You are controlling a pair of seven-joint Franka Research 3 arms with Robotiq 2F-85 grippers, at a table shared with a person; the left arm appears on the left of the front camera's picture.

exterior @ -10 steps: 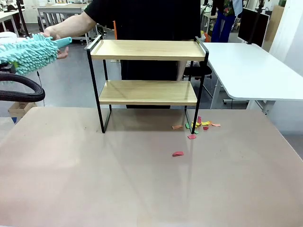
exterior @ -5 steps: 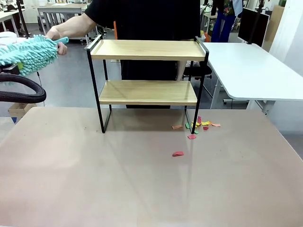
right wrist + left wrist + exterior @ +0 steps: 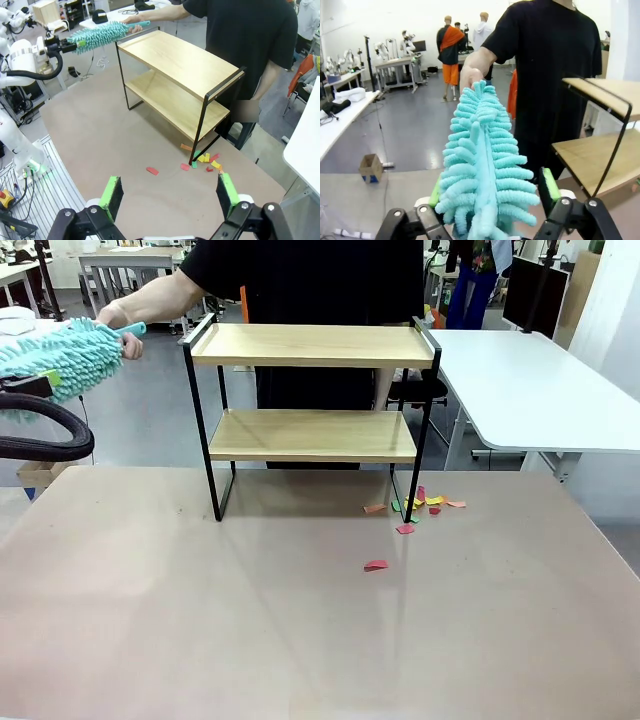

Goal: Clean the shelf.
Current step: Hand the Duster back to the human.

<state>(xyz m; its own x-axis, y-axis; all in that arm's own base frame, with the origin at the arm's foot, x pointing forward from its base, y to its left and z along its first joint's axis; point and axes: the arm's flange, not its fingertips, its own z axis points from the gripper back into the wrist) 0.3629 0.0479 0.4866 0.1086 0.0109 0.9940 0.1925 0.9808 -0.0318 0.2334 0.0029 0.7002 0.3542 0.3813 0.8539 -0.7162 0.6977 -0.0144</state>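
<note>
Duster handover, left gripper (image 3: 490, 200): pads spread either side of teal duster (image 3: 485, 165), not clamped; person's hand (image 3: 472, 75) on far end; close squarely before release; right gripper (image 3: 170, 192) spread, empty; shelf (image 3: 310, 390) upright, far table (image 3: 300, 640) edge, both boards bare.
</note>
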